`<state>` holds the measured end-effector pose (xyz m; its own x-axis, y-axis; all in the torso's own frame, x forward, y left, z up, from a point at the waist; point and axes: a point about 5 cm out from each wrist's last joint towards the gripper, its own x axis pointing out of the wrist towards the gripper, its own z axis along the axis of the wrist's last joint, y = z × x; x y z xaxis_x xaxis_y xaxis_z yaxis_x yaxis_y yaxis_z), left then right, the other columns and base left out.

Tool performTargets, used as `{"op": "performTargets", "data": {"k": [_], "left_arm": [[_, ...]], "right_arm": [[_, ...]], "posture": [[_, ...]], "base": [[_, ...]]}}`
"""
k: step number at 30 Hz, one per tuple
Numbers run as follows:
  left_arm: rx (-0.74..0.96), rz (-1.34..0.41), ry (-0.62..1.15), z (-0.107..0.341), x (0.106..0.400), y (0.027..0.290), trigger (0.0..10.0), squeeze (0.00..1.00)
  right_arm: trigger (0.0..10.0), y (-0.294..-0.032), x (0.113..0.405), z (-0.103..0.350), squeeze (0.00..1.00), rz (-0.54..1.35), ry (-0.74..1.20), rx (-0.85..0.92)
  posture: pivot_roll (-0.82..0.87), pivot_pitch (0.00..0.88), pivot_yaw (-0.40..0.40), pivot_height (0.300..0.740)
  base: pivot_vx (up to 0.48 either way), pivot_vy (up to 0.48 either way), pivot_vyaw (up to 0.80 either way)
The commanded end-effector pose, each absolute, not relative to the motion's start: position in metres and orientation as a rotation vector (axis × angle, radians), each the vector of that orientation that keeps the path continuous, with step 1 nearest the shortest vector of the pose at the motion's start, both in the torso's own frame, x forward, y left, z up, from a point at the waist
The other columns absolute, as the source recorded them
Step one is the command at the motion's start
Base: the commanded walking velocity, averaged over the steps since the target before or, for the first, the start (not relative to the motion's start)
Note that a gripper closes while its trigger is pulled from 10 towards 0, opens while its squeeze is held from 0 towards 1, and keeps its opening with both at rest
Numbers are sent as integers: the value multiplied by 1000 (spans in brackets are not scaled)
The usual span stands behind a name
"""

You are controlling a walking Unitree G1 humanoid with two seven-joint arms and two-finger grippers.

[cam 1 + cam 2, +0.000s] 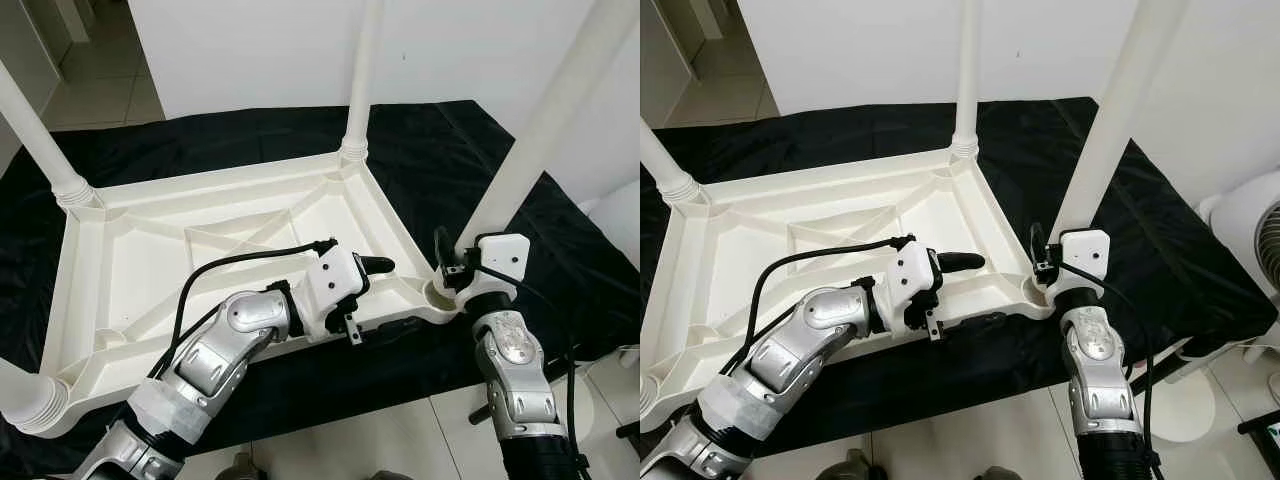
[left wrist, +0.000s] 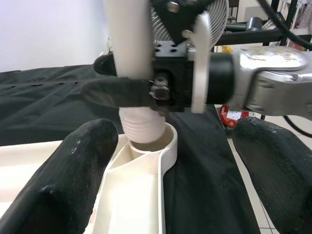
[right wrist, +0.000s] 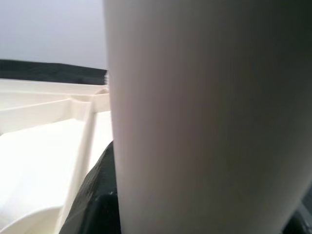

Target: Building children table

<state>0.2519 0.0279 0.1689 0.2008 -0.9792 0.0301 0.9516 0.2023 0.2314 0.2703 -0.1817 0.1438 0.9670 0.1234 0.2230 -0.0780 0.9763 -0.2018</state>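
A: What is the setting?

B: A white wall (image 1: 250, 50) at the back, pale floor tiles (image 1: 100, 80) at the far left, more tile in front. A black cloth (image 1: 440, 150) covers the low bench, and on it lies the white plastic tabletop (image 1: 150, 270), upside down, ribs showing. At the right edge of the right eye view stands a white fan (image 1: 1250, 230).

A: And the legs?

B: Three are standing in corner sockets: far left leg (image 1: 35, 140), far right leg (image 1: 362, 70), and near left leg (image 1: 25, 395), of which only the ribbed base shows. The fourth leg (image 1: 545, 120) leans over the near right socket (image 1: 437, 295). In the left wrist view its ribbed end sits at the mouth of the socket; I cannot tell whether it is fully seated.

A: Where is the right gripper?

B: The right gripper (image 1: 455, 262) is at the foot of that fourth leg, just above the socket, its fingers (image 2: 114, 92) closed around the tube on both sides. The right wrist view shows the white tube very close.

A: The left one?

B: The left gripper (image 1: 375, 300) reaches across the near edge of the tabletop, pointing toward the same socket. Its fingers (image 2: 63, 170) are spread wide and hold nothing; one lies over the tabletop inside the rim, the other outside over the cloth.

A: Any writing?

B: None I can read. There is a red object (image 2: 229, 114) behind the right arm in the left wrist view, too blurred to identify.
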Motion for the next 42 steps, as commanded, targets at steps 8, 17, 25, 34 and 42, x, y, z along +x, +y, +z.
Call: {"op": "performTargets", "data": {"k": [8,17,25,34,42], "left_arm": [[194,-1408,-203,176,250,26,10000,0],[188,-1417,-204,178,249,24,10000,0],[192,-1422,-208,179,249,24,10000,0],[187,-1422,-213,180,248,22,10000,0],[186,-1422,-216,181,248,22,10000,0]], "right_arm": [[10000,-180,257,123,0,183,-152,-220],[10000,-181,252,117,0,197,-141,-206],[10000,-177,259,107,0,160,-103,-94],[10000,-166,258,99,0,129,-105,32],[10000,-170,261,90,0,79,-22,46]], "posture": [[-11,36,20,740],[-13,38,32,740],[-12,36,32,740],[-10,27,23,740],[-10,23,20,740]], "base": [[0,0,0],[0,0,0],[0,0,0],[0,0,0],[0,0,0]]}}
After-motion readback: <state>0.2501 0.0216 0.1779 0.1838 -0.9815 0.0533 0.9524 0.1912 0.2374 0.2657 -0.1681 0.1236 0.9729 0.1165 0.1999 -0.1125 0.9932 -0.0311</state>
